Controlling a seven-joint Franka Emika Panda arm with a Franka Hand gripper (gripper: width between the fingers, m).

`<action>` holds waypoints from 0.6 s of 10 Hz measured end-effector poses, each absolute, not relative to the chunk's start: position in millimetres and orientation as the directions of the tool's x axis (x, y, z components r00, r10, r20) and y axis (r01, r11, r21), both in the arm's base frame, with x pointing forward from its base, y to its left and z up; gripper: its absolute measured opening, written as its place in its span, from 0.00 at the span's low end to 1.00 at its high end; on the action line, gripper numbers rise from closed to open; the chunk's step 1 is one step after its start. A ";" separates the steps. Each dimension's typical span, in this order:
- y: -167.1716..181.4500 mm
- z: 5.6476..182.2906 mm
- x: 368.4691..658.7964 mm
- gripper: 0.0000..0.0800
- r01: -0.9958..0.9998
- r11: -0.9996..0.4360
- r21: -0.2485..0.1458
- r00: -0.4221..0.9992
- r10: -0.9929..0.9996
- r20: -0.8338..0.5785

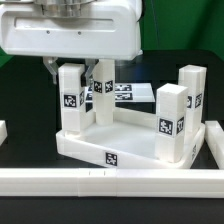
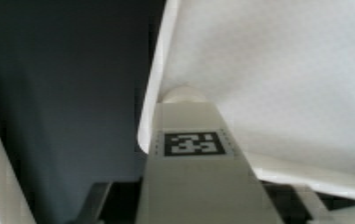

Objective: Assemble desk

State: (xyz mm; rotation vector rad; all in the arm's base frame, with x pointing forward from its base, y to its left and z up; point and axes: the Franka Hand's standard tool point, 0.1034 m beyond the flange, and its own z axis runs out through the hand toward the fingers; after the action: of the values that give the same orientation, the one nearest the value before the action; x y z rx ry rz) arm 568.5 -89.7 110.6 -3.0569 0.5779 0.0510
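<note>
Tabletop (image 1: 120, 150) lying rim-up at frame centre, 4 tagged legs upright in corner sockets. Gripper (image 1: 72, 72) at 10 o'clock, fingers straddling the front-left leg (image 1: 71, 98), seemingly clenched on it. Wrist view: same leg (image 2: 195, 150) close up, tag visible. Marker board (image 1: 132, 93) behind.

White tabletop (image 1: 120, 148) and white legs (image 1: 172, 122) bearing black-and-white tags, on a black table (image 1: 20, 100).

Exterior view bright, even overhead light, whites near blown out, soft shadows inside the desk (image 1: 130, 140). Wrist view dim, soft all over (close-range defocus); leg (image 2: 195, 160) tag blurred.
</note>
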 end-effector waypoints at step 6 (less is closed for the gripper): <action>-89.3 110.2 569.4 0.36 -0.748 -0.663 -0.020 0.663 -0.746 -0.052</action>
State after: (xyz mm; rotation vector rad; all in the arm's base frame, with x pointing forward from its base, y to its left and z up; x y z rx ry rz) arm 569.4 -89.3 110.2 -2.8290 1.2712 0.0610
